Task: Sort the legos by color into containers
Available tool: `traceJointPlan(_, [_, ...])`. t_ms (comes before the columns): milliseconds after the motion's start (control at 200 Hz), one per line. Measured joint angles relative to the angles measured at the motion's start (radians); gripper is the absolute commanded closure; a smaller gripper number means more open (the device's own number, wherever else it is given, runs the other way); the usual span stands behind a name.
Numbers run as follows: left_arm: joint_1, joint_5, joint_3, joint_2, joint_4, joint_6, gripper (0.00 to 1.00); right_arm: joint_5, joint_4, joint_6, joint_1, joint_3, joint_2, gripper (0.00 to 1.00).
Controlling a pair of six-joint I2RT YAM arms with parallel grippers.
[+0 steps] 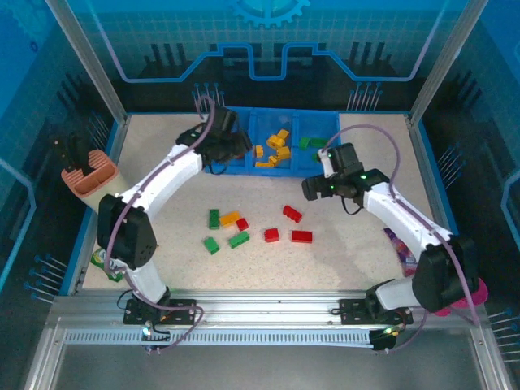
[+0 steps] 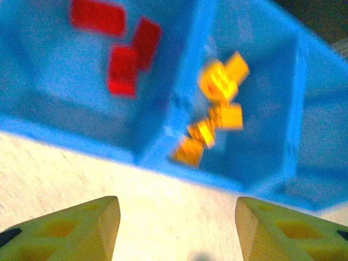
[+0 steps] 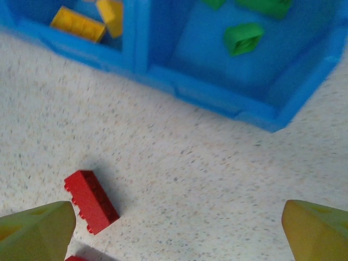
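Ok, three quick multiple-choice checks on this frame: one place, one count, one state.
1. Which compartment of the blue tray holds yellow bricks? A left; B middle; C right.
2. How many orange bricks lie loose on the table? A one; B three; C five.
3. The right gripper is: A open, empty; B shut on red; C shut on green.
Key: B, red bricks sit left of them, green bricks right; A, a single one lies there; A, its fingers stand wide apart.
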Motion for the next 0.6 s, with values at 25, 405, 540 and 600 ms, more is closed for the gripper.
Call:
traceJointPlan(25, [-0.026,0.008,-0.009,0.000,-0.005,-0.026,0.40,0.000,0.004,0.004,-0.013,0.000,-0.016,0.01])
traceJointPlan(405, [-0.299,0.092,-0.057,0.091,-0.005,-0.372,0.39,-0.023,0.046,0.053,-0.137,-0.060,-0.131,0.01])
traceJointPlan(540, [-0.326,0.093,-0.054,0.164,0.000,-0.432,0.38,-0.047,0.046,0.056,-0.146,-0.075,-0.132,0.01])
traceJointPlan(600, [-0.331,0.093,-0.047,0.191,-0.003,-0.453,0.38,-0.061,0.046,0.057,-0.152,-0.075,-0.132,0.01])
